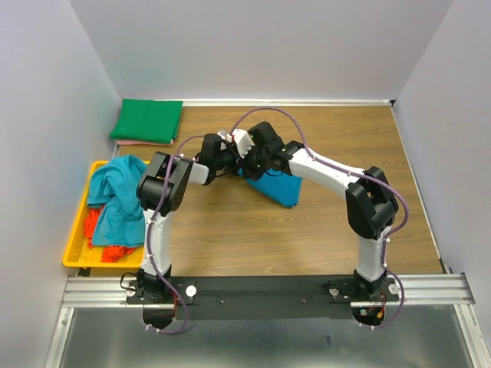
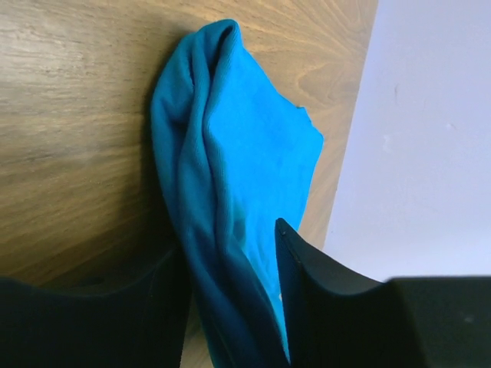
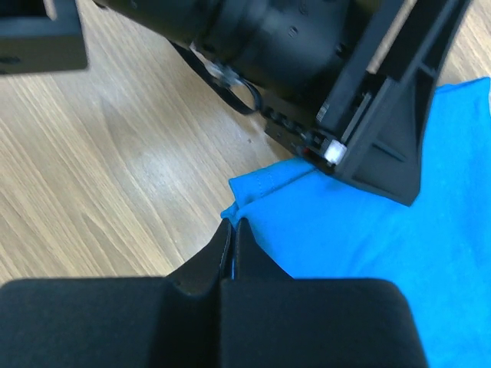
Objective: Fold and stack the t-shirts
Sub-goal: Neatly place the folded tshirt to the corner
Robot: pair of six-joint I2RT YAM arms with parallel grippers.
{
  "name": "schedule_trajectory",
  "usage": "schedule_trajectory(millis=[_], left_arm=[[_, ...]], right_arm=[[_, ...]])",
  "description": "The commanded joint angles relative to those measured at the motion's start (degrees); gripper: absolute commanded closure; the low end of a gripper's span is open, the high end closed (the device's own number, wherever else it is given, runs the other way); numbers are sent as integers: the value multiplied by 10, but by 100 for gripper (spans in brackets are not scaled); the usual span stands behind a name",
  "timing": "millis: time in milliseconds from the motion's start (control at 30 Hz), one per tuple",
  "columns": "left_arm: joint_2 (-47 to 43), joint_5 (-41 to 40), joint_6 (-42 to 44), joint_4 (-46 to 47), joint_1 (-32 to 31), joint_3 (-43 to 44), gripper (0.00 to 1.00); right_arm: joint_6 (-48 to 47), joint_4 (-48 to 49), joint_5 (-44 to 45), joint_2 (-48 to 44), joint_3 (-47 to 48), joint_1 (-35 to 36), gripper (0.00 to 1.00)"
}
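There are two arms, a left arm (image 1: 156,230) and a right arm (image 1: 330,172), one tray (image 1: 75,247) and one table (image 1: 322,245). Five shirts show: one blue shirt (image 1: 280,188), one teal shirt (image 1: 119,192), one orange-red shirt (image 1: 115,251), one green shirt (image 1: 147,120), one pink shirt.

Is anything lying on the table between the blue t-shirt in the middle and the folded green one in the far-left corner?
Nothing lies on the bare table between the blue t-shirt and the green folded t-shirt. Only the left arm's wrist hangs over that stretch, its left gripper straddling a fold of the blue shirt.
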Motion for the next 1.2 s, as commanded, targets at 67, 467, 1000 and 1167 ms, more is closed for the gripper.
schedule_trajectory(millis=[67,467,1000,1167], left_arm=[[22,-40,10,14,-13,32,55],[18,-122,240,-215,-5,156,100],[55,-219,664,-490,83,420,100],[73,-216,769,-565,122,500,100]], right_arm=[[13,20,-20,24,30,-1,99],[41,18,10,-5,26,-11,41],[45,-37,6,-106,0,-113,0],[32,-41,16,-132,-19,-121,0]])
